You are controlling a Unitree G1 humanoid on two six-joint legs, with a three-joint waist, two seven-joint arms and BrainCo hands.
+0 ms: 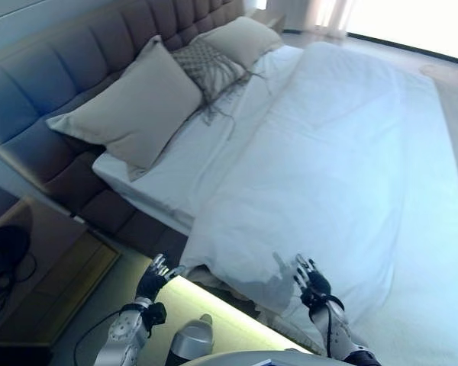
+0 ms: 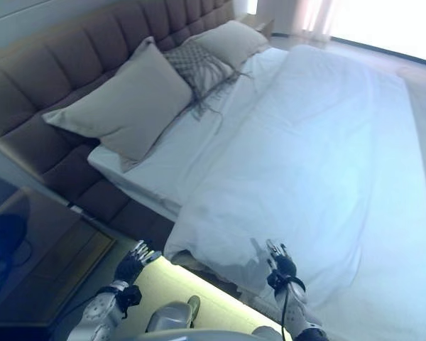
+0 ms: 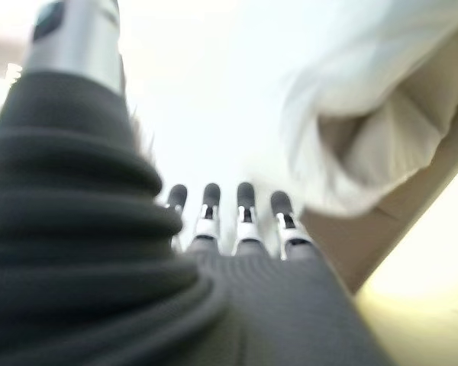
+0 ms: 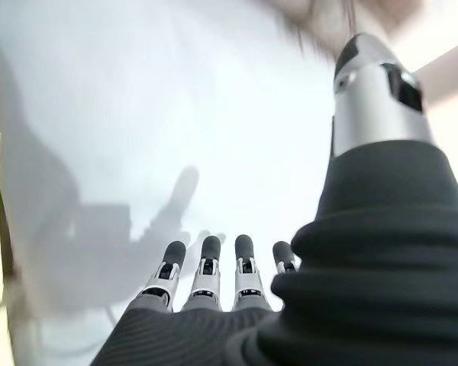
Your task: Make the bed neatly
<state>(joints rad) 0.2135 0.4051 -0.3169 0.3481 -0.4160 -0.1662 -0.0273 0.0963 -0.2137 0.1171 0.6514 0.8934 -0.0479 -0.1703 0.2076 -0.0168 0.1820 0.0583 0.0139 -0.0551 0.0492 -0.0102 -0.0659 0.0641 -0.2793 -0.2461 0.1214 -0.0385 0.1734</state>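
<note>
Across the mattress a white duvet (image 1: 343, 168) lies spread and mostly smooth, its near corner (image 1: 206, 259) hanging over the side of the bed just above a lit strip along the bed base (image 1: 221, 313). Near the headboard (image 1: 76, 69) a band of white sheet (image 1: 198, 152) stays uncovered, and three pillows lean there: a large beige pillow (image 1: 133, 110), a patterned fringed cushion (image 1: 210, 69) and another beige pillow (image 1: 244, 38) beyond it. A wooden nightstand (image 1: 46, 267) stands beside the bed on the robot's left, leaving a narrow stretch of floor between it and the bed base.

Left hand (image 1: 153, 280) hovers by the drooping corner with its fingers (image 3: 210, 217) straight and slightly spread, holding nothing; the folded hem shows just beyond the fingertips in the left wrist view, not visibly touched. Right hand (image 1: 311, 280) is raised over the duvet's near edge, its fingers (image 4: 206, 267) straight and apart, empty, with white cloth and the hand's shadow directly ahead of them.
</note>
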